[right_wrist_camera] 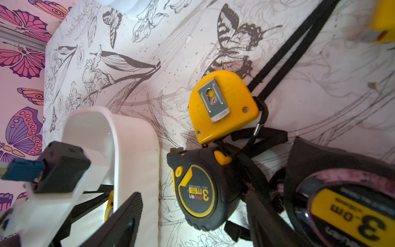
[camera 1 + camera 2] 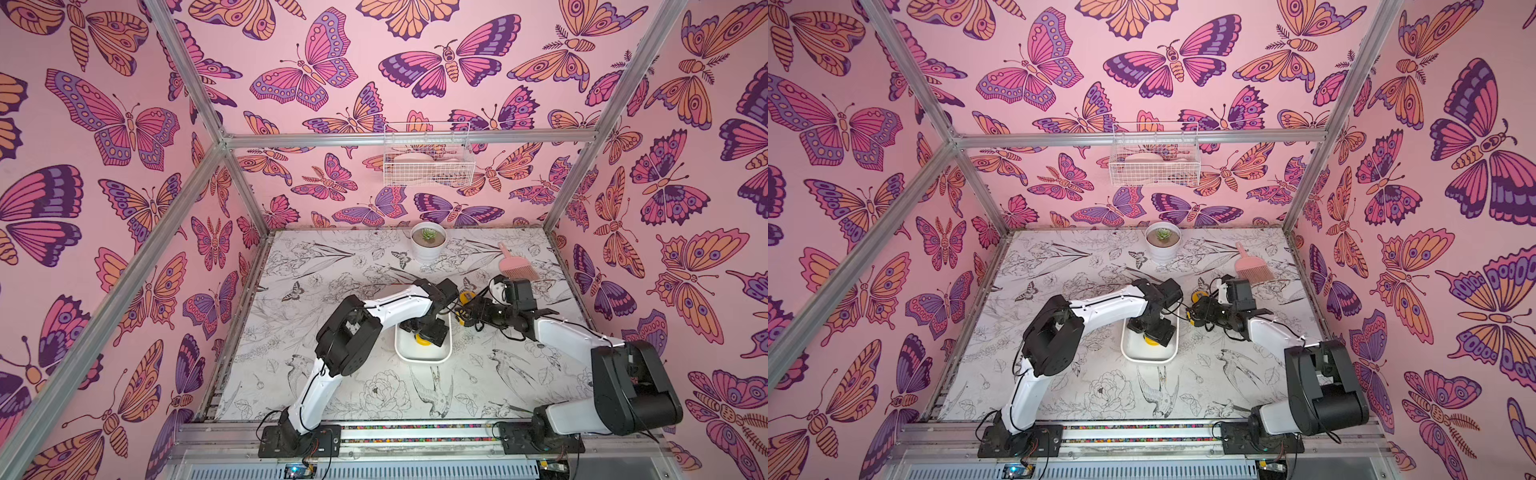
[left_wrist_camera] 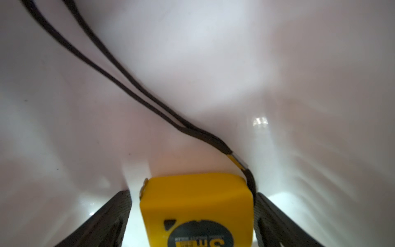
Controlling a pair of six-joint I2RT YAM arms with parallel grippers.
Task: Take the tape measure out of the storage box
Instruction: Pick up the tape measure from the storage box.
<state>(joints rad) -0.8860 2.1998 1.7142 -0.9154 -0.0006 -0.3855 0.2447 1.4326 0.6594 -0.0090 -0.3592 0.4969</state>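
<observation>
Left gripper [image 3: 192, 193] spread, straddling yellow tape measure [image 3: 196, 205] in storage box [image 3: 192, 64], ready to pinch; right gripper [image 1: 192, 194] apparently spread, parked outside.

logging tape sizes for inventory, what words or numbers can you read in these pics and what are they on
"3m": round label of the yellow tape measure in the storage box, upside down; print above it blurred.
"3m": face of the black-and-yellow tape measure; smaller print beside it too small to read.
"3.0m": yellow label of the dark tape measure; smaller print blurred.
Nothing else readable.
</observation>
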